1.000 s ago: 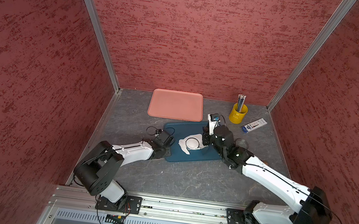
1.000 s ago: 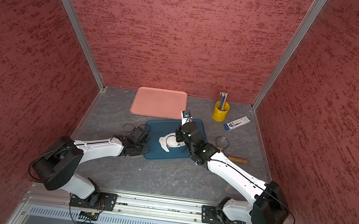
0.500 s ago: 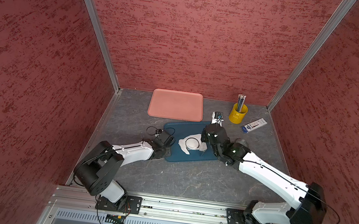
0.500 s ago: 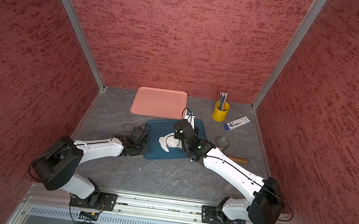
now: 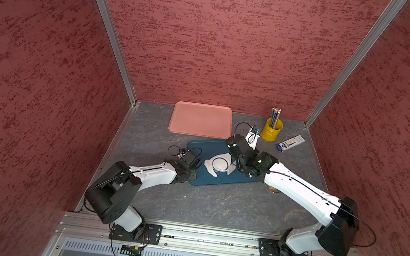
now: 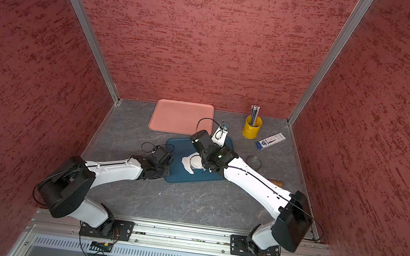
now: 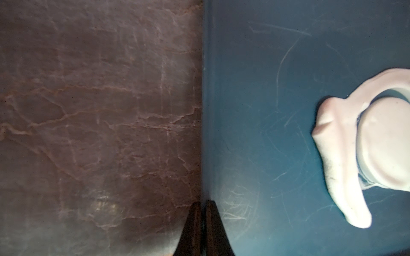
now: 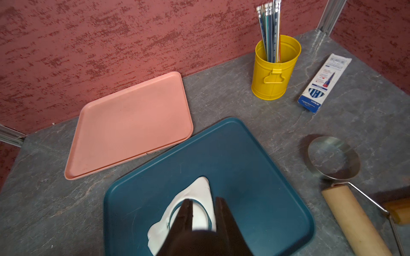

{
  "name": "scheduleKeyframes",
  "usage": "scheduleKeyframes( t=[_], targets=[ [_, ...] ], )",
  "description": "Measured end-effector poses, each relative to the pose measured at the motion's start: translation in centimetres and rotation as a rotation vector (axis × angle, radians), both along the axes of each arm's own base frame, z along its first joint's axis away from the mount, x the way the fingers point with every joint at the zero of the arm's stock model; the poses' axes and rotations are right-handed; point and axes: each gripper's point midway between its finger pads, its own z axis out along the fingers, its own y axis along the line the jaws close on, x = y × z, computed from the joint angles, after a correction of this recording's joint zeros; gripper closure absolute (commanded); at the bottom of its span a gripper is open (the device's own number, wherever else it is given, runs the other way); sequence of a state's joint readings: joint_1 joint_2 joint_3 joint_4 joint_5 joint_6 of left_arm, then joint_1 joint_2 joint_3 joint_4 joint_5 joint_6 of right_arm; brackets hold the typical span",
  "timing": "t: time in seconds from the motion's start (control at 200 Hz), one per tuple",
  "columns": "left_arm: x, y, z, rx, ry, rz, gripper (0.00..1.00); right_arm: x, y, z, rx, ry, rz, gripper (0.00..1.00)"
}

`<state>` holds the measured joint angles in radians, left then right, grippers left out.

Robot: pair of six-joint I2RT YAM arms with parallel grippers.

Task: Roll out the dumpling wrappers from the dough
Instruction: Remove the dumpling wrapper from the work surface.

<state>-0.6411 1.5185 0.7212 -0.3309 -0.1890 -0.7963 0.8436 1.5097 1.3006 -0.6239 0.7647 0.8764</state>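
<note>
The dough (image 5: 208, 165) lies rolled flat on the blue tray (image 5: 201, 147). A round dumpling wrapper (image 5: 220, 163) is cut free inside it, with a thin ring of blue showing around it. The right wrist view shows the dough (image 8: 199, 188) and the wrapper (image 8: 202, 215) directly under my right gripper (image 8: 203, 199). Its jaws stand a little apart over the wrapper's right edge, and a dark handle is clamped between them. My left gripper (image 7: 203, 201) is shut, tips on the tray's left rim, well apart from the dough (image 7: 337, 155).
A pink tray (image 5: 201, 119) lies behind the blue one. At the back right stand a yellow cup (image 5: 272, 130) of pencils and a pencil box (image 5: 290, 143). A metal ring cutter (image 8: 334, 158) and a rolling pin (image 8: 352, 219) lie right of the blue tray.
My right gripper has turned and shifted only a little. The left arm has not moved.
</note>
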Motion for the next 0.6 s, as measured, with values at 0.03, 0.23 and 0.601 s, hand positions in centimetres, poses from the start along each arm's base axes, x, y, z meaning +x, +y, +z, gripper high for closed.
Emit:
scheduleKeyframes(
  t=[0.03,0.23,0.601],
  targets=[
    [0.00,0.00,0.00,0.000,0.000,0.000,1.00,0.05,0.05,-0.31,-0.006,0.007,0.000,1.00],
    [0.01,0.01,0.00,0.000,0.000,0.000,1.00,0.31,0.14,-1.01,-0.016,0.018,-0.004,1.00],
    [0.01,-0.01,0.00,0.000,0.000,0.000,1.00,0.82,0.28,-0.02,0.018,0.002,-0.025,1.00]
  ],
)
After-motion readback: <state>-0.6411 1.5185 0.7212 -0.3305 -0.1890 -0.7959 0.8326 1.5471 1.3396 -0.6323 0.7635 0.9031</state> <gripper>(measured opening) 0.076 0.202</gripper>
